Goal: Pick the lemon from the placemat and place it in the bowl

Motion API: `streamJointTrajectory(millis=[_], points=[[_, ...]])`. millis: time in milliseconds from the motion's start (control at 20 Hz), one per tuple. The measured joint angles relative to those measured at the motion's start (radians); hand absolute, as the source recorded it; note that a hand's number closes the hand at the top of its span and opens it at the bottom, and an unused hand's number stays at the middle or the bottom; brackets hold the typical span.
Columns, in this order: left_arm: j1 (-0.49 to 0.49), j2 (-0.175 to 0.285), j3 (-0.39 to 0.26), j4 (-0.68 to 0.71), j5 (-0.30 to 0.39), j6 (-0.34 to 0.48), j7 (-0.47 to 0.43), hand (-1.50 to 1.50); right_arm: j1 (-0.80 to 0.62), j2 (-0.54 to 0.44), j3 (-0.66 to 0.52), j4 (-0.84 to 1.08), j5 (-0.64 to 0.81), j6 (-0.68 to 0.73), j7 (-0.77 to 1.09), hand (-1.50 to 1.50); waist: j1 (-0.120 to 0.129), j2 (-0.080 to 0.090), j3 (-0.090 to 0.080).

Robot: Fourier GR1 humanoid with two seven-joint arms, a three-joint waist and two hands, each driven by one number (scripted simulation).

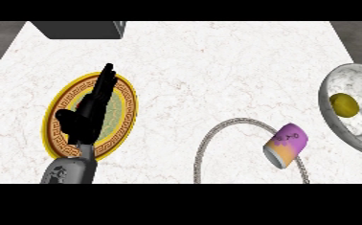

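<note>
lemon (344, 105): it's sitting inside the bowl, yellow, a bit towards the near-left part of the inside, nothing touching it from above

bowl (326, 102): grey with a pale speckled inside, way over at the right edge of the view, partly cut off by that edge

placemat (244, 121): pretty sure it's the grey rope-looking loop at bottom centre, with the same marble look inside it; its lower part runs out of view. Well apart from the bowl, and no lemon on it

left hand (88, 116): black, over the plate on the left side. Fingers are straight and close together, pointing at the far edge, thumb poking out to the left. It's holding nothing

forearm (71, 171): grey, comes up from the lower edge under that hand

plate (129, 109): round, yellow rim with a brown patterned band and a greenish middle, partly hidden by the hand

can (286, 145): purple and orange, lying on its side right across the right-hand stretch of the placemat's border, between placemat and bowl

box (81, 29): dark grey, far-left corner

counter (212, 66): white marble
</note>
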Motion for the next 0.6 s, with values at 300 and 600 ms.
streamJointTrajectory(millis=[300,600], points=[[0.013,0.008,0.011,-0.006,0.005,-0.008,-0.004,0.00,0.019,-0.012,-0.096,-0.107,-0.135,0.023,0.057,-1.50,-0.005,-0.003,-0.001],[0.001,0.005,0.017,0.009,0.002,-0.006,-0.008,0.00,0.078,-0.032,-0.200,-0.168,-0.306,0.107,0.121,-1.50,-0.007,-0.002,-0.001]])
